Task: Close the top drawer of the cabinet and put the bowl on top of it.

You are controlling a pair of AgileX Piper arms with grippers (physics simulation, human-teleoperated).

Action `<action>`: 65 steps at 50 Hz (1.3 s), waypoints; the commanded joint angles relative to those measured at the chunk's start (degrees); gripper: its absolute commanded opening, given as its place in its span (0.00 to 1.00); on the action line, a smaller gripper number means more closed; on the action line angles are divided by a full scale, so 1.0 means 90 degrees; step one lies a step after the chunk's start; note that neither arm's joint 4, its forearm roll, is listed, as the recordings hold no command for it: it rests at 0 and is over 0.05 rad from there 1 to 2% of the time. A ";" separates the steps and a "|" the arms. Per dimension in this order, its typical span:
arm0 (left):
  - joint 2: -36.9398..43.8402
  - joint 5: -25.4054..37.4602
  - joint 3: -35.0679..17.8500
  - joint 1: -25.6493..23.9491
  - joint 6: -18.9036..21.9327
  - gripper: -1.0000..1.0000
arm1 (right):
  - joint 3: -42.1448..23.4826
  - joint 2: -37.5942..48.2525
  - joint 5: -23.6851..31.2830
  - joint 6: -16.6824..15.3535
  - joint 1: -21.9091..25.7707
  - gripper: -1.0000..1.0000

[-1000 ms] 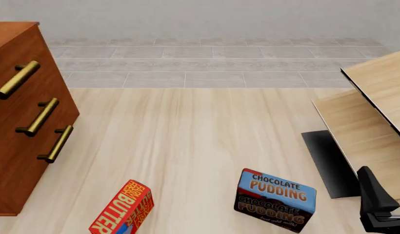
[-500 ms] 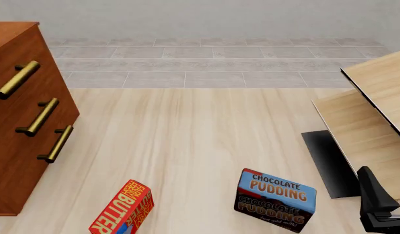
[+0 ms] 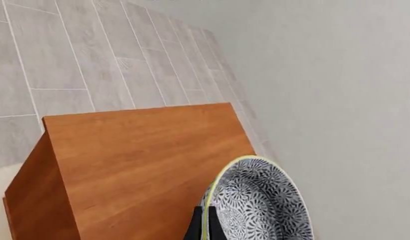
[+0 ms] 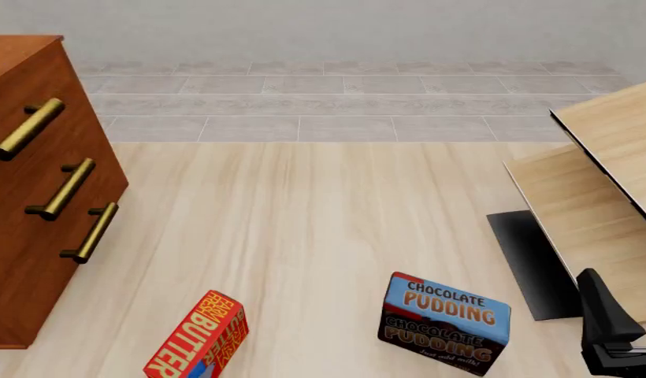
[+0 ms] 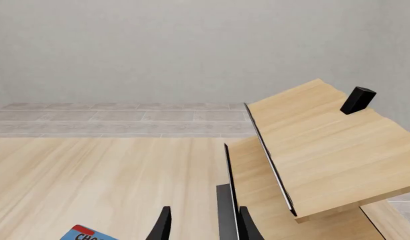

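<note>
no movement since before; left gripper (image 3: 203,222) clamped on the bowl (image 3: 258,200) rim above the cabinet (image 3: 138,165) top.

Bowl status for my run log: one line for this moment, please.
left gripper: shut on bowl | bowl: tilted above cabinet top | top drawer: closed | right gripper: open

pale wood table (image 4: 302,213) with butter box (image 4: 197,337), pudding box (image 4: 446,320), cabinet (image 4: 34,197)
</note>
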 commanded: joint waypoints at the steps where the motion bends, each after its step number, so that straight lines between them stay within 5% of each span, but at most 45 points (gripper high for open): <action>1: 0.0256 -0.0033 0.0126 -0.0075 0.0210 0.00 | -0.0002 -0.0014 0.0013 -0.0001 0.0001 1.00; 5: 0.0327 -0.0032 0.0067 0.0003 0.0326 0.00 | -0.0002 -0.0015 0.0013 0.0000 0.0000 1.00; 6: 0.0327 -0.0010 0.0041 0.0004 0.0374 1.00 | -0.0002 -0.0015 0.0013 -0.0001 -0.0001 1.00; 65: -0.1714 0.1417 -0.0440 -0.0601 0.0172 1.00 | -0.0002 -0.0014 0.0013 -0.0001 -0.0001 1.00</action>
